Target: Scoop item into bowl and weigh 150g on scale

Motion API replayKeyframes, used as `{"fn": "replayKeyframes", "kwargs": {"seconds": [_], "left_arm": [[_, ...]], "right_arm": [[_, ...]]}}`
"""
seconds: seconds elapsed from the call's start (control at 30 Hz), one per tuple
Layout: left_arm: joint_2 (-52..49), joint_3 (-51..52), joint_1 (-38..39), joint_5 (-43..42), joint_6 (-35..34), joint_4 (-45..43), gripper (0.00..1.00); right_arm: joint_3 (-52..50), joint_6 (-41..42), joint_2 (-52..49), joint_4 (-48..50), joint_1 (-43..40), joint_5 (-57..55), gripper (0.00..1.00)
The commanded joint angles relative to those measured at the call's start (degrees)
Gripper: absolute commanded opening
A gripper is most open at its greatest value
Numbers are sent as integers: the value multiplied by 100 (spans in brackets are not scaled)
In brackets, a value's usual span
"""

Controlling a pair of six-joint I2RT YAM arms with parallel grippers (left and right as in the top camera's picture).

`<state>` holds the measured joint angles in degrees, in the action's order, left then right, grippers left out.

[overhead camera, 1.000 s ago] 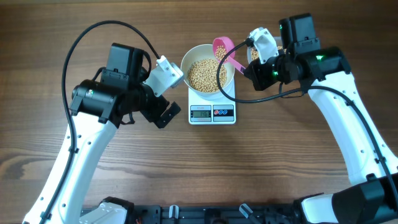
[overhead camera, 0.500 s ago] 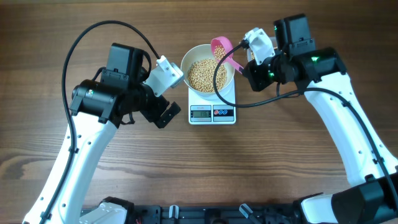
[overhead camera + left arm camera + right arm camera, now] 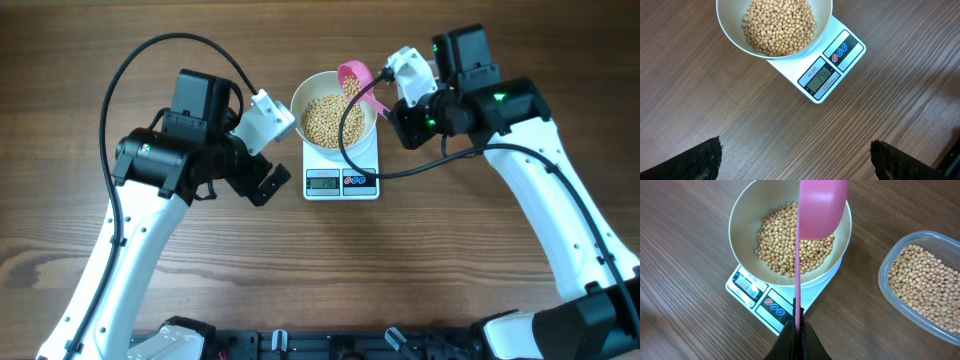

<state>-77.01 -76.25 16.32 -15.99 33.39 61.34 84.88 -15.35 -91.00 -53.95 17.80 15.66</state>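
The white bowl [image 3: 302,98] stands on the white scale [image 3: 341,182] and holds a heap of tan beans [image 3: 327,118]. My right gripper [image 3: 388,106] is shut on the thin handle of a pink scoop [image 3: 356,74], whose cup hangs over the bowl's far right rim. In the right wrist view the gripper [image 3: 798,326] pinches the handle and the scoop [image 3: 821,207] covers part of the beans [image 3: 785,240]; its contents are hidden. My left gripper [image 3: 264,183] stands open left of the scale, empty [image 3: 800,162]. The scale [image 3: 832,62] shows digits that look like 146.
A clear plastic tub [image 3: 888,262] with more beans sits on the table right of the bowl, under my right arm in the overhead view. A black cable loops from the right arm across the bowl's right edge and the scale.
My right gripper has barely moved with the pink scoop, keeping its cup over the bowl's rim. The left arm has not moved.
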Motion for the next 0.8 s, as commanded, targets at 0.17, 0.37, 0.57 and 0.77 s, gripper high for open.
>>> {"fn": "replayKeyframes", "kwargs": {"seconds": [0.17, 0.37, 0.57, 0.77], "left_arm": [[74, 11, -9, -48, 90, 0, 100], [74, 11, -9, -48, 87, 0, 100], [74, 11, -9, -48, 87, 0, 100], [74, 11, -9, -48, 90, 0, 100]], "right_arm": [[15, -120, 46, 35, 63, -260, 4], [15, -114, 46, 33, 63, -361, 4], [15, -101, 46, 24, 81, -232, 4], [15, -262, 46, 15, 190, -470, 4]]}}
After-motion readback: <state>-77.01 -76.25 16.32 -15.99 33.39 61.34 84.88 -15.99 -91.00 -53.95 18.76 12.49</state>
